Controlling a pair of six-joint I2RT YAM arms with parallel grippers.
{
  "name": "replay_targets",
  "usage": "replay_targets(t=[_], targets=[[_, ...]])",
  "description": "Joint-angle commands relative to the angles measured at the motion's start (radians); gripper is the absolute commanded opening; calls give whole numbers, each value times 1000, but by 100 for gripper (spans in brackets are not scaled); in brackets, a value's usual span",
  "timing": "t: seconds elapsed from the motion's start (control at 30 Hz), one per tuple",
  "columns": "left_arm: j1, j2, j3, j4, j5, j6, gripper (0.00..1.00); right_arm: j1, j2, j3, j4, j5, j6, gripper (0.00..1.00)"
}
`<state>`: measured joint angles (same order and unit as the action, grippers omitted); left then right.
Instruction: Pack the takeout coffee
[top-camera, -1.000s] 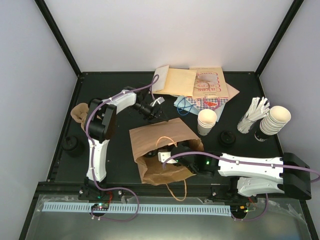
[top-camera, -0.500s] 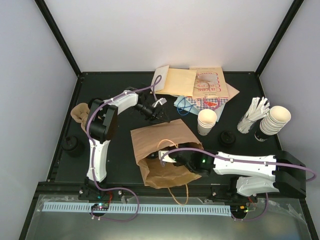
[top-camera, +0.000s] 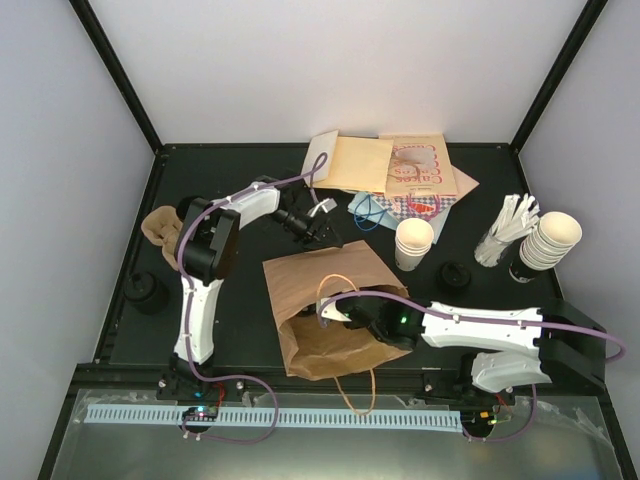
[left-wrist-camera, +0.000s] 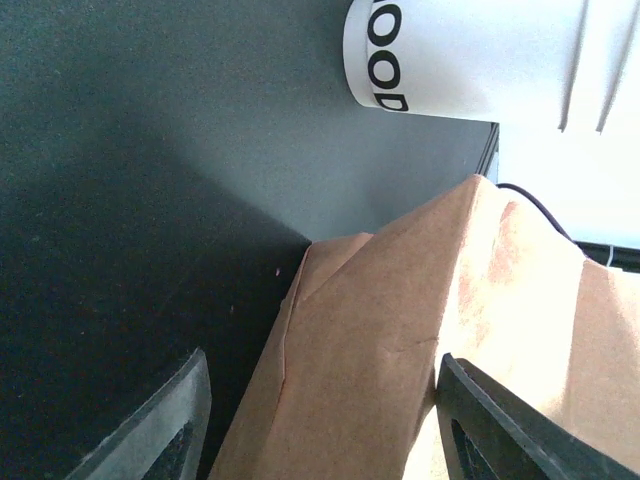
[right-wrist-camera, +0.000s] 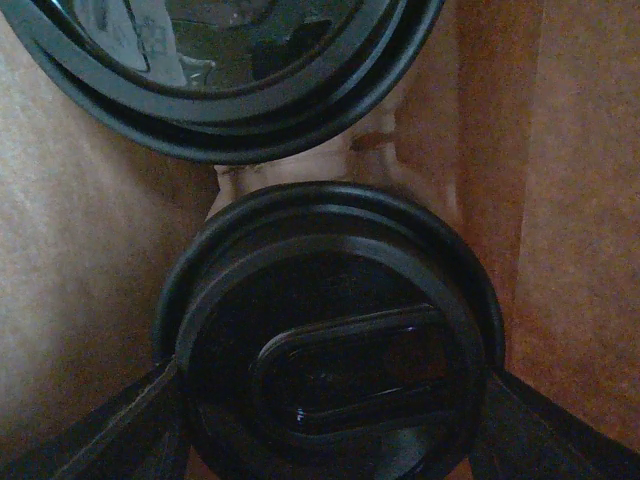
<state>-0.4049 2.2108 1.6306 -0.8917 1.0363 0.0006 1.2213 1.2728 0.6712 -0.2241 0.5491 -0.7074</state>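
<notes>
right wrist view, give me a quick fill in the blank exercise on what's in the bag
1. The takeout coffee between the right gripper's fingers is topped with a ___ lid.
2. Counting the second lid above it, the right wrist view shows ___ lids.
3. In the top view, the right arm reaches into a ___ paper bag.

Missing words: black; two; brown
</notes>
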Motion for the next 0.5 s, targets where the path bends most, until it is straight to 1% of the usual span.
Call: replay_targets(t=[0.0, 0.27, 0.47], targets=[[-17, 45, 29, -24, 32, 37, 64, -18, 16, -3, 34, -30, 26, 47], [-21, 54, 32, -40, 36, 54, 63, -48, 50, -5, -16, -57, 94, 47], [-24, 67, 32, -45, 43, 62, 62, -68, 45, -27, 4, -56, 142, 47]])
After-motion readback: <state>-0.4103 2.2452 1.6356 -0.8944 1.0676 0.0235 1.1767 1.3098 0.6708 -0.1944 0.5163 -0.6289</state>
